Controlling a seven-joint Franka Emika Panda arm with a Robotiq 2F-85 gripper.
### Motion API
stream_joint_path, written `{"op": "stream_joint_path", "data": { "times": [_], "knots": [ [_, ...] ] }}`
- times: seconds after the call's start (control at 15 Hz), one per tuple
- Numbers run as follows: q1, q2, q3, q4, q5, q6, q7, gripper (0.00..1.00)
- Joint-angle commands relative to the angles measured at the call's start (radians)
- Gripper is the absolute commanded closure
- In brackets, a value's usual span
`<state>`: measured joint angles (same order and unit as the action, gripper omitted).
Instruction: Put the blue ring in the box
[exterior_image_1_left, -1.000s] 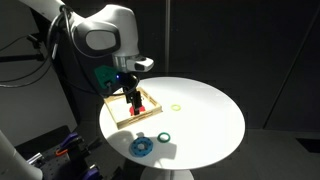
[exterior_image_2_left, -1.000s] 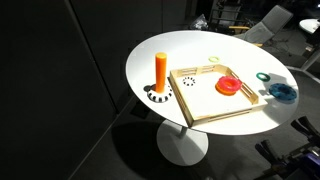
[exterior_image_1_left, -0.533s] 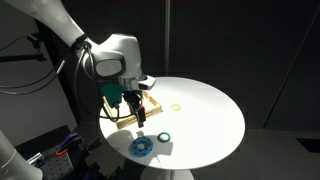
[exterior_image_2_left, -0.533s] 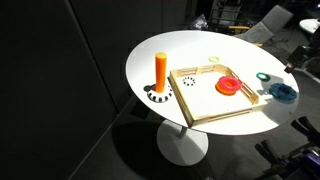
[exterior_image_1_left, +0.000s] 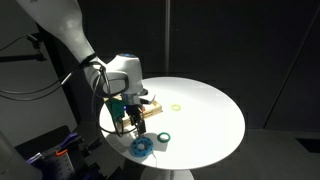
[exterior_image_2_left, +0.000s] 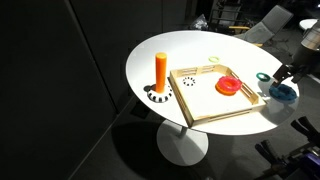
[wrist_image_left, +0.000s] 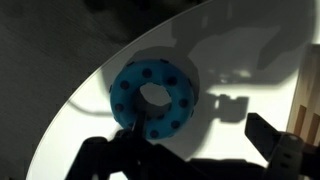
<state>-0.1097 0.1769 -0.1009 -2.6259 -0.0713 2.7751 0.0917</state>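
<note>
The blue ring (exterior_image_1_left: 142, 146) lies flat near the table's edge; it also shows in the other exterior view (exterior_image_2_left: 283, 91). In the wrist view the blue ring (wrist_image_left: 155, 95) is light blue with dark dots and lies just ahead of the left finger. My gripper (wrist_image_left: 200, 150) is open and empty, above the table next to the ring. It shows in both exterior views (exterior_image_1_left: 134, 124) (exterior_image_2_left: 288, 74). The box (exterior_image_2_left: 222, 115), a shallow tan wooden tray, holds a red ring (exterior_image_2_left: 229, 86). A strip of the box's wall (wrist_image_left: 305, 100) shows at the wrist view's right edge.
A dark green ring (exterior_image_2_left: 263, 76) lies beside the blue ring. A thin yellow-green ring (exterior_image_2_left: 214, 59) lies farther off on the round white table (exterior_image_2_left: 150, 55). An orange cylinder (exterior_image_2_left: 160, 70) stands upright beside the box. The table's edge is close to the blue ring.
The arm has moved from above the box toward the blue ring at the table's edge and come lower. The rings and the box have not moved.
</note>
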Motion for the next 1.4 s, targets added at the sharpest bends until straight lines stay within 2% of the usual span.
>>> {"op": "stream_joint_path", "data": {
  "times": [0.0, 0.6, 0.67, 0.73, 1.27, 1.33],
  "knots": [
    [0.019, 0.069, -0.015, 0.03, 0.004, 0.026, 0.018, 0.0],
    [0.039, 0.163, -0.031, 0.053, 0.009, 0.084, 0.015, 0.0],
    [0.042, 0.17, -0.032, 0.055, 0.009, 0.085, 0.017, 0.25],
    [0.046, 0.175, -0.034, 0.059, 0.007, 0.081, 0.019, 0.26],
    [0.074, 0.118, -0.054, 0.063, 0.005, 0.037, 0.032, 0.91],
    [0.079, 0.104, -0.058, 0.065, 0.002, 0.028, 0.038, 0.9]
  ]
}}
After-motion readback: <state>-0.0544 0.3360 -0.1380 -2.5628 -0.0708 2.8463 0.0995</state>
